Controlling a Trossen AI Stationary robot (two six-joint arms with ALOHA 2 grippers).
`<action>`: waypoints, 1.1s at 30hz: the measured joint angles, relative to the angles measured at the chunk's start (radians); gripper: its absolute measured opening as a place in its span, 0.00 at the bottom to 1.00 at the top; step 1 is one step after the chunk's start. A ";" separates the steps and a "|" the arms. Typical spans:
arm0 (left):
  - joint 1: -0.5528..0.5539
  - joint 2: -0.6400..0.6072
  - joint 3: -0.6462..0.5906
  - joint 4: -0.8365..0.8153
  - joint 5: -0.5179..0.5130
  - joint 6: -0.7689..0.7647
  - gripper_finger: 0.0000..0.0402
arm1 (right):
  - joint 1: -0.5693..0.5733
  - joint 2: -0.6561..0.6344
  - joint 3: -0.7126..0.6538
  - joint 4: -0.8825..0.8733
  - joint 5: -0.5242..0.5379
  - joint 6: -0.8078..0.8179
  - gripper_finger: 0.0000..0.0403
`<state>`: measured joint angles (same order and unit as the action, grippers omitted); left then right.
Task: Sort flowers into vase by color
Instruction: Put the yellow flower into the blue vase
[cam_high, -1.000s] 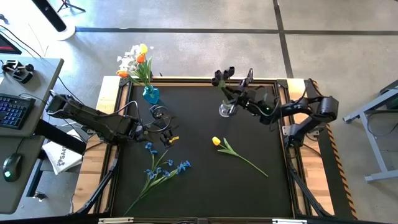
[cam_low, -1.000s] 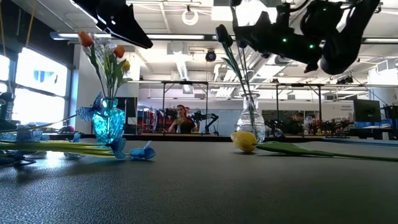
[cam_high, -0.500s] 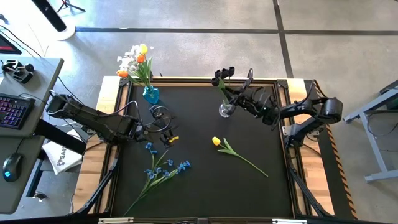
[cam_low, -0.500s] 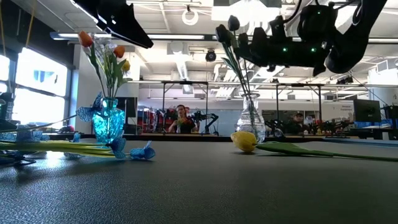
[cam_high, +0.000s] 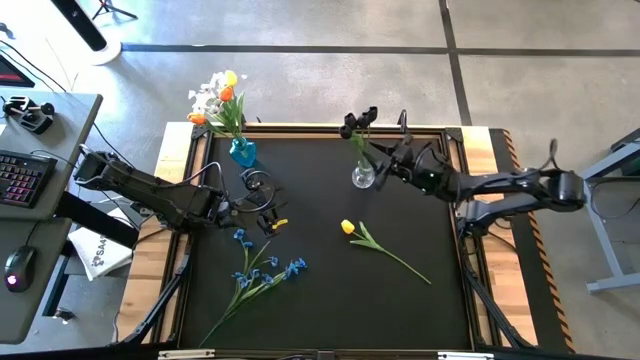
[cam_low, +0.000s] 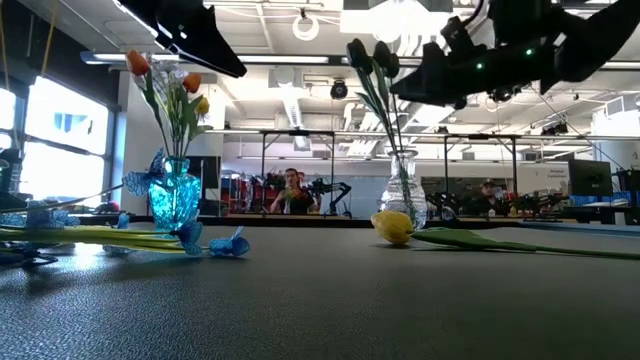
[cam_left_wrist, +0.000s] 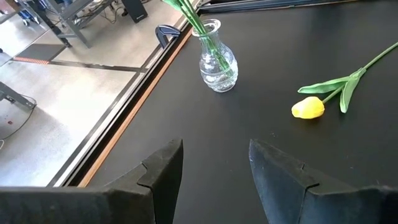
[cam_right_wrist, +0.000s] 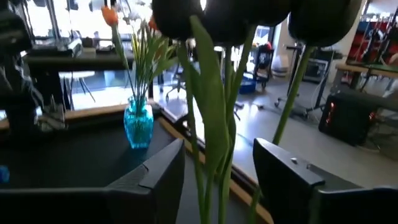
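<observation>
In the clear vase (cam_high: 362, 178) stand dark tulips (cam_high: 356, 122), the right gripper (cam_high: 392, 163) released beside them.

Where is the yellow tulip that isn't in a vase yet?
In the high view the loose yellow tulip lies flat on the black mat near its centre, just in front of the clear vase, with the blue sprays to its left.

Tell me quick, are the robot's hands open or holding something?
Left hand: open, holding nothing, above the black table.
Right hand: open, just behind the dark tulips in the clear vase, not gripping them.
</observation>
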<state>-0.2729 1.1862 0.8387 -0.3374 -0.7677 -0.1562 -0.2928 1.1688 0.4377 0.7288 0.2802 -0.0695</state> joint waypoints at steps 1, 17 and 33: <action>0.000 0.000 0.000 0.000 0.000 0.000 0.43 | 0.012 -0.022 0.000 -0.038 0.012 0.001 0.47; 0.000 0.000 0.000 0.007 -0.001 0.000 0.43 | 0.312 -0.160 0.000 -0.607 0.192 0.336 0.48; 0.000 0.000 0.000 0.034 -0.002 0.001 0.43 | 0.670 0.274 0.061 -0.644 0.112 0.653 0.47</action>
<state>-0.2726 1.1862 0.8387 -0.3029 -0.7692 -0.1551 0.3770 1.4427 0.4987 0.0850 0.3927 0.5835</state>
